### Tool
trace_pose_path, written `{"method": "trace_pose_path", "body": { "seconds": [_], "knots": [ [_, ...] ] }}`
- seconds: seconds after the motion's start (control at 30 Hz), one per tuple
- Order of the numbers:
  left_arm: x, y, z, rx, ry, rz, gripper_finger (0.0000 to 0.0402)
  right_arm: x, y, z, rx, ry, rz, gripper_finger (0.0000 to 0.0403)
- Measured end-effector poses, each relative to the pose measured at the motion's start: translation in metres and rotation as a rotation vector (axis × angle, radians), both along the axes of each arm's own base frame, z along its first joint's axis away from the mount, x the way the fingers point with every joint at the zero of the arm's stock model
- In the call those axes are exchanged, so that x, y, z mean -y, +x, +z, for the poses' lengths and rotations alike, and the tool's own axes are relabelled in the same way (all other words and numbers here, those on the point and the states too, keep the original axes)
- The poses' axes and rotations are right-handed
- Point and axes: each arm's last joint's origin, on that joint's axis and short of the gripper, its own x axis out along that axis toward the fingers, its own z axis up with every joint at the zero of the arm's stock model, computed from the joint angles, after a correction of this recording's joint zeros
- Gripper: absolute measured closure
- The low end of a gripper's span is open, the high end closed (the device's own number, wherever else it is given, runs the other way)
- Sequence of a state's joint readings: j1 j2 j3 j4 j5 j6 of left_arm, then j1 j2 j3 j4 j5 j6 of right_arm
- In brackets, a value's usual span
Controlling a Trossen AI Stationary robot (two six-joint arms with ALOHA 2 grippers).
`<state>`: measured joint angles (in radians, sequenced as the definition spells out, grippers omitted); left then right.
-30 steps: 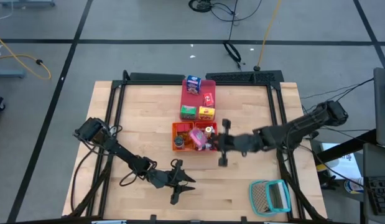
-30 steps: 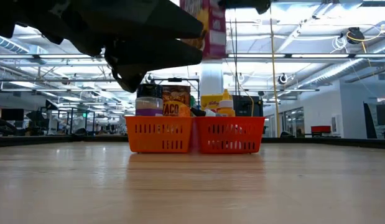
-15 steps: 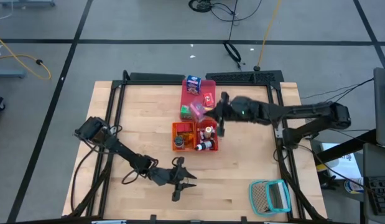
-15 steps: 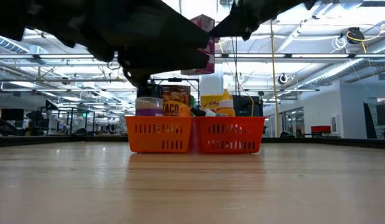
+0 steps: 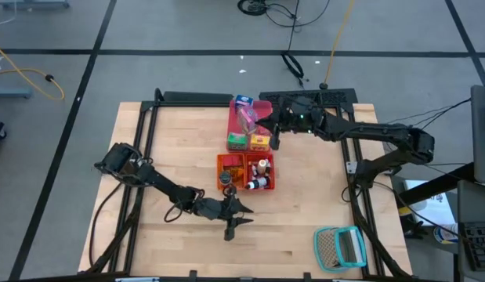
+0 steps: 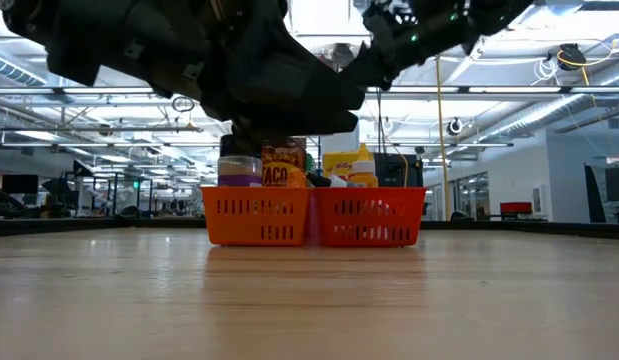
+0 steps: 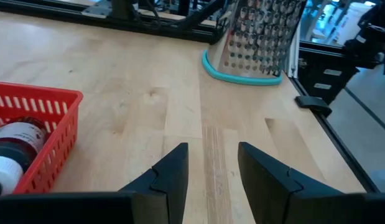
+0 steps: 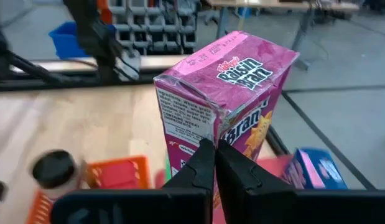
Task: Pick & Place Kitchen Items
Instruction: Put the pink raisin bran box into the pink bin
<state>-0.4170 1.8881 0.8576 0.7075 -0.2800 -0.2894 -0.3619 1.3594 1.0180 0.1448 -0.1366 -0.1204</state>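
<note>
The left pincer (image 5: 236,213) hangs low over the table (image 5: 305,219), near its front, just in front of the orange tray (image 5: 226,161); its fingers (image 7: 173,168) stand partly apart and hold nothing. Farther back, the right pincer (image 5: 271,130) is pinched tight on a pink box (image 8: 226,93) above the red tray (image 5: 263,106). The box leans, its long side partly upright. Its bottom end is hidden behind the fingers.

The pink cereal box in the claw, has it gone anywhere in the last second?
Yes. The pink cereal box, clamped in the right gripper, travelled from above the orange tray to above the red tray, toward the table's far edge.
</note>
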Motion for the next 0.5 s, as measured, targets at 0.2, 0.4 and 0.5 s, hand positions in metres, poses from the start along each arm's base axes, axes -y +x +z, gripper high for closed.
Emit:
{"method": "trace_pose_path", "body": {
  "seconds": [0.2,0.4,0.5],
  "knots": [
    [-0.005,0.002,0.000,-0.002,0.003,-0.004,0.0261,0.031,0.006,-0.017,-0.007,-0.012,-0.077,0.0403],
    [-0.006,0.003,0.000,0.000,0.017,-0.007,0.0261,0.056,0.013,-0.037,0.021,0.048,-0.054,0.0403],
    [-0.006,0.003,0.000,0.000,0.018,-0.006,0.0261,0.061,0.017,-0.048,-0.007,0.049,-0.060,0.0403]
  ]
}}
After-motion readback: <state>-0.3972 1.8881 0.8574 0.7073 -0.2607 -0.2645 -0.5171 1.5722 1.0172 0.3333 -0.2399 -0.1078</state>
